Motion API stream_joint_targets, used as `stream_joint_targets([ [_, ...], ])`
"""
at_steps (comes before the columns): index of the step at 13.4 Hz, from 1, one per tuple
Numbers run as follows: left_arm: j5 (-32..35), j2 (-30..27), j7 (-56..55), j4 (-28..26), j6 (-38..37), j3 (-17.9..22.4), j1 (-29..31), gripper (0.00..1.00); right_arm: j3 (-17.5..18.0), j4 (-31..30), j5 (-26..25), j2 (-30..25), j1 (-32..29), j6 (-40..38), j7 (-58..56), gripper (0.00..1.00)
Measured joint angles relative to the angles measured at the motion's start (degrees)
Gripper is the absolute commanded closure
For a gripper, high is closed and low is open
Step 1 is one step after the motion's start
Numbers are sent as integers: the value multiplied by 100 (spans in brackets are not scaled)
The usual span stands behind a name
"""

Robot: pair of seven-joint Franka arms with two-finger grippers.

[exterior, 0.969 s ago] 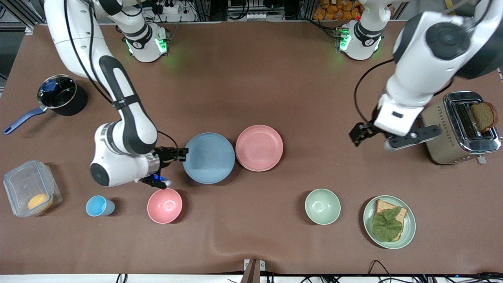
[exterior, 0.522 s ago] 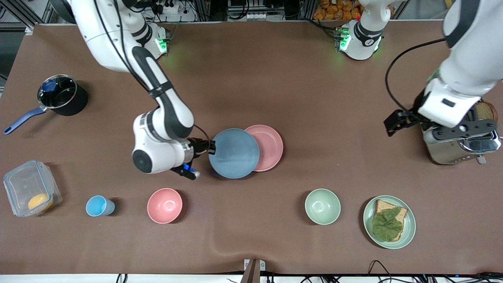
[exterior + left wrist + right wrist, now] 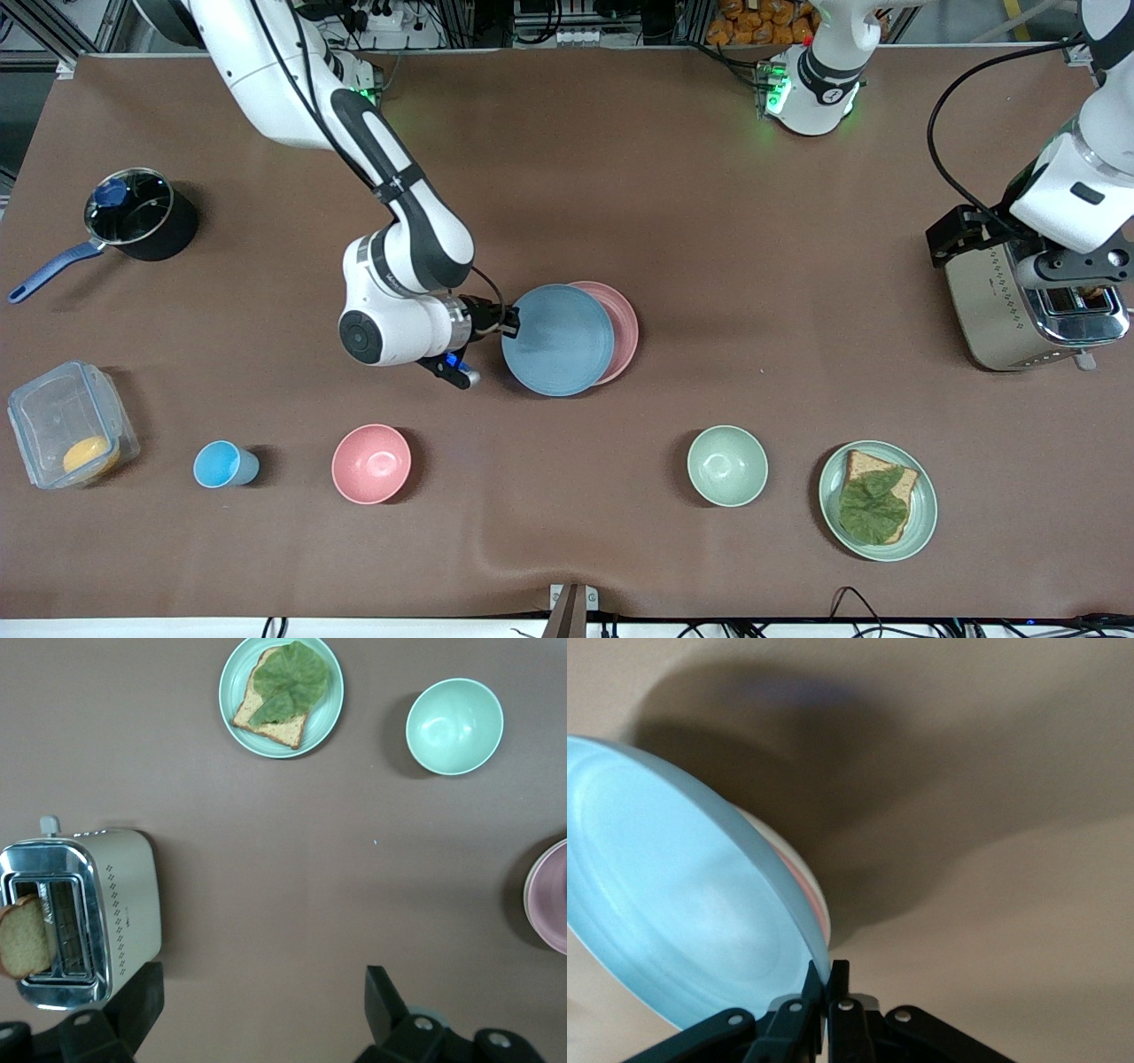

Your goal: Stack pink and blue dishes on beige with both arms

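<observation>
R gripper [image 3: 507, 323] is pinching the matte blue plate [image 3: 558, 339] by its rim, overlapping the pink plate [image 3: 623, 323]; L gripper [image 3: 952, 232] is hanging spread over the toaster [image 3: 1019, 310].

**A:** What sits in the middle of the frame?

**B:** Two plates. The upper plate [image 3: 558, 339] is tilted over most of the lower plate [image 3: 625, 323]. The right hand [image 3: 511, 324] is on its rim, on the side toward the right arm's end of the table [image 3: 567, 177].

**A:** And low in the frame?

**B:** A row, starting from the right arm's end: container [image 3: 71, 425], cup [image 3: 221, 464], bowl [image 3: 371, 463], second bowl [image 3: 727, 465], then the bread plate [image 3: 924, 523] — bread [image 3: 904, 483] on it, a leaf [image 3: 873, 507] on the bread.

**A:** Higher up?

**B:** The pot [image 3: 140, 213] is at the right arm's end, above the container in the frame. The toaster [image 3: 1001, 301] is at the left arm's end — the left hand [image 3: 955, 232] over its edge.
</observation>
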Motion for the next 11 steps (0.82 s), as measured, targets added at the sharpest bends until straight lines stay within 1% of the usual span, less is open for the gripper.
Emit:
stream_joint_targets([
  [2, -212, -97, 129, 8, -57, 378, -202, 0, 0, 0, 27, -14, 102, 92, 101, 100],
  [4, -310, -198, 291, 8, -142, 652, -295, 0, 0, -12, 166, -14, 203, 221, 105, 100],
  [6, -323, -243, 354, 8, -189, 790, -385, 0, 1, -41, 210, -14, 353, 368, 186, 100],
  [9, -323, -245, 452, 6, -338, 807, -449, 0, -2, -113, 211, -14, 444, 518, 249, 100],
  [10, -323, -245, 457, 6, -406, 808, -454, 0, -11, -139, 211, -14, 444, 523, 249, 89],
  [11, -323, -245, 461, 6, -443, 810, -455, 0, -17, -165, 211, -13, 444, 523, 249, 40],
])
